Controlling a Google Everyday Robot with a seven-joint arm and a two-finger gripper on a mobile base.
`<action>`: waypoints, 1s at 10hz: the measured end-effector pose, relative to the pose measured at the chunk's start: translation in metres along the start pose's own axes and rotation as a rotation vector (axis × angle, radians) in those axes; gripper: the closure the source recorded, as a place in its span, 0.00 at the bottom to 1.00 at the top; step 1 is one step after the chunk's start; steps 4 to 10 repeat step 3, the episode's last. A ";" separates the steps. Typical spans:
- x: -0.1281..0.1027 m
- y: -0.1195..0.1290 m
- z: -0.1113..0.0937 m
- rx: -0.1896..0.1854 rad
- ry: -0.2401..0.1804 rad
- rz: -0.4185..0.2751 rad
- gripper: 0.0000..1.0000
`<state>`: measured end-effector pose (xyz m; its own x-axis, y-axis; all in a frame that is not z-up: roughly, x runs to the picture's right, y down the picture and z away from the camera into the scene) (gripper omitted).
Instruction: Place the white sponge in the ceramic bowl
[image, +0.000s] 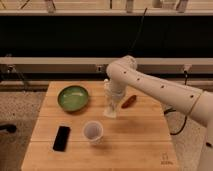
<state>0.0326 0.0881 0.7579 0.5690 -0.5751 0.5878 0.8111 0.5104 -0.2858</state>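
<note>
The green ceramic bowl (73, 97) sits on the left part of the wooden table (140, 145). My white arm reaches in from the right. The gripper (110, 109) points down over the table's middle, to the right of the bowl and apart from it. A small white pad, the white sponge (110, 114), sits at the gripper's tip, and the gripper looks shut on it well above the wood. Nothing lies in the bowl.
A translucent white cup (93, 131) stands in front of the gripper. A black phone (62, 138) lies at the front left. A white bottle (106, 87) stands just behind the gripper. A reddish-brown object (128, 102) lies to its right.
</note>
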 end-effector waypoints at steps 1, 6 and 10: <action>-0.002 -0.009 0.001 -0.001 0.008 -0.007 1.00; -0.009 -0.029 0.003 -0.002 0.018 -0.026 1.00; -0.009 -0.029 0.003 -0.002 0.018 -0.026 1.00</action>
